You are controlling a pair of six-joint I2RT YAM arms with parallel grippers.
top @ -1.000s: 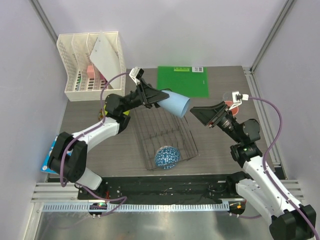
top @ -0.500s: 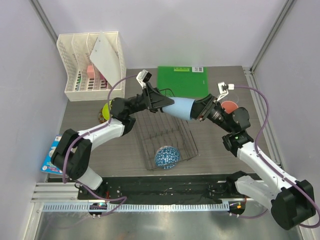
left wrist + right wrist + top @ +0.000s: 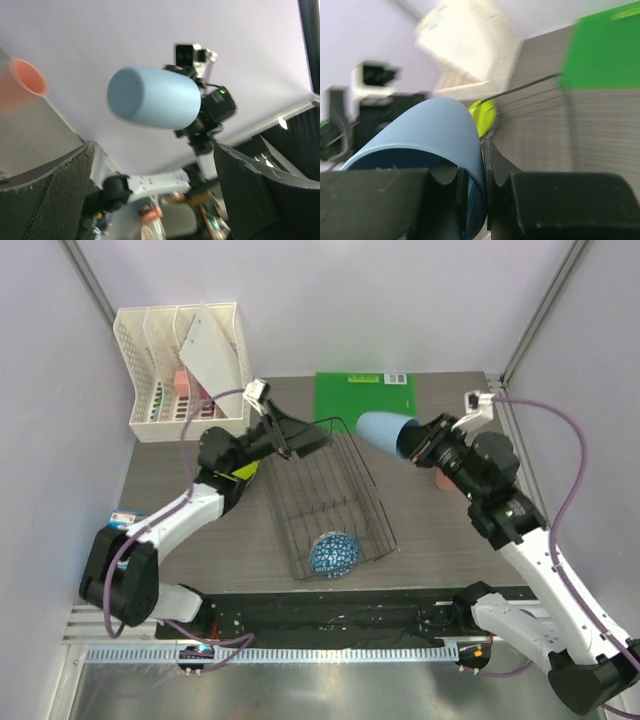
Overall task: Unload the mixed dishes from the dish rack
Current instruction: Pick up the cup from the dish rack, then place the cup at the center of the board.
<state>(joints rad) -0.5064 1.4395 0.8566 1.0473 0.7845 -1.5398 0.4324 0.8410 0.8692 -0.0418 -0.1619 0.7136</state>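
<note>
Top external: right claw (image 3: 410,439) grips pale-blue cup (image 3: 378,427) by rim — left claw (image 3: 318,437) released.

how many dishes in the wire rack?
1. A blue-and-white patterned round bowl lies at the near end of the dark wire dish rack. The light blue cup is outside it, in the right gripper. The open left gripper may hide the far-left corner.

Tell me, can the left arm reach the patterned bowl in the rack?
Probably yes: the left arm has open, empty jaws, the blue-and-white bowl lies uncovered in the open-topped dish rack, and the right arm is well aside.
</note>
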